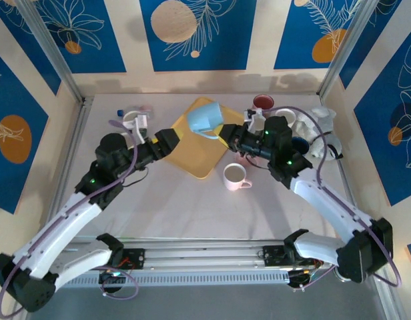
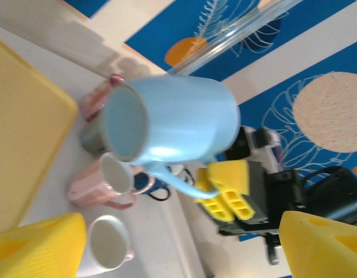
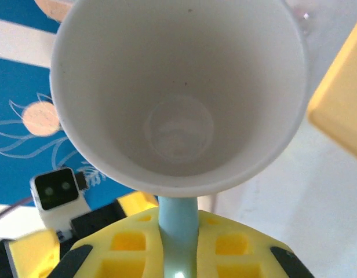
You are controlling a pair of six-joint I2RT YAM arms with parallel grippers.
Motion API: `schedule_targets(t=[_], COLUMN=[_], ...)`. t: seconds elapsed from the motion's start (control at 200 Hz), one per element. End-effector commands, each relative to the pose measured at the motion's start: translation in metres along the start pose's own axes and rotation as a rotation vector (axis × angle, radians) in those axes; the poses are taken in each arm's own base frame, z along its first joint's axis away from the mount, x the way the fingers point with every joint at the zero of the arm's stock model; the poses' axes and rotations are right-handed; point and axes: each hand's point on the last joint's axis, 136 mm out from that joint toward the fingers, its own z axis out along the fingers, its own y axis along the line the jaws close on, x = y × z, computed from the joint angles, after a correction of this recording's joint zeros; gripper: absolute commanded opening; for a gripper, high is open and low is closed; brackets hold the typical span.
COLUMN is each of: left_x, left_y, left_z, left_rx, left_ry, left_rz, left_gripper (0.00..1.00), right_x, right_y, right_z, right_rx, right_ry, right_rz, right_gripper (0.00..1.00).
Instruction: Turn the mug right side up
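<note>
The light blue mug (image 1: 204,120) hangs tilted on its side over the far edge of the yellow tray (image 1: 192,159). My right gripper (image 1: 225,135) is shut on the mug's handle (image 3: 178,231), which is pinched between the yellow pads (image 3: 126,249). The right wrist view looks straight into the mug's pale inside (image 3: 178,98). In the left wrist view the mug (image 2: 178,119) is in mid-air with its base turned towards the camera, and the right gripper (image 2: 228,194) sits at its handle. My left gripper (image 1: 167,143) stands open beside the tray's left corner, its fingers (image 2: 39,246) wide apart and clear of the mug.
A pink mug (image 1: 236,177) stands upright just right of the tray. Several mugs and a white plush toy crowd the back right corner (image 1: 292,127). A small cup (image 1: 132,120) sits at the back left. Frame posts and walls bound the table.
</note>
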Motion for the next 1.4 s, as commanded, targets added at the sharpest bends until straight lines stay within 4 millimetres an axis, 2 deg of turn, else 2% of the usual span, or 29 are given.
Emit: schedule_targets(t=[0.0, 0.105, 0.255, 0.425, 0.525, 0.815, 1.005, 1.396], left_x=[0.003, 0.004, 0.008, 0.016, 0.020, 0.026, 0.031, 0.038], left_y=[0.026, 0.042, 0.068, 0.092, 0.102, 0.124, 0.137, 0.153], left_z=[-0.027, -0.044, -0.060, -0.066, -0.066, -0.068, -0.065, -0.062], left_rx=[-0.158, -0.243, -0.385, -0.477, -0.495, -0.541, -0.558, -0.581], left_ry=[0.019, 0.036, 0.111, 0.193, 0.206, 0.196, 0.207, 0.214], left_rz=[0.152, 0.238, 0.313, 0.371, 0.362, 0.351, 0.371, 0.381], left_gripper=[0.88, 0.89, 0.92, 0.93, 0.93, 0.93, 0.95, 0.96], right_x=[0.006, 0.025, 0.064, 0.111, 0.135, 0.161, 0.164, 0.175], right_y=[0.004, -0.002, -0.006, -0.039, -0.059, -0.105, -0.133, -0.160], right_z=[-0.025, -0.036, -0.052, -0.064, -0.070, -0.073, -0.069, -0.065], right_rx=[0.025, 0.033, -0.023, -0.071, -0.117, -0.133, -0.057, -0.058], right_ry=[-0.014, 0.050, 0.187, 0.370, 0.489, 0.647, 0.712, 0.748], right_rz=[-0.330, -0.567, -0.910, -1.235, -1.369, -1.434, -1.424, -1.404], right_gripper=[0.00, 0.00, 0.00, 0.00, 0.00, 0.00, 0.00, 0.00])
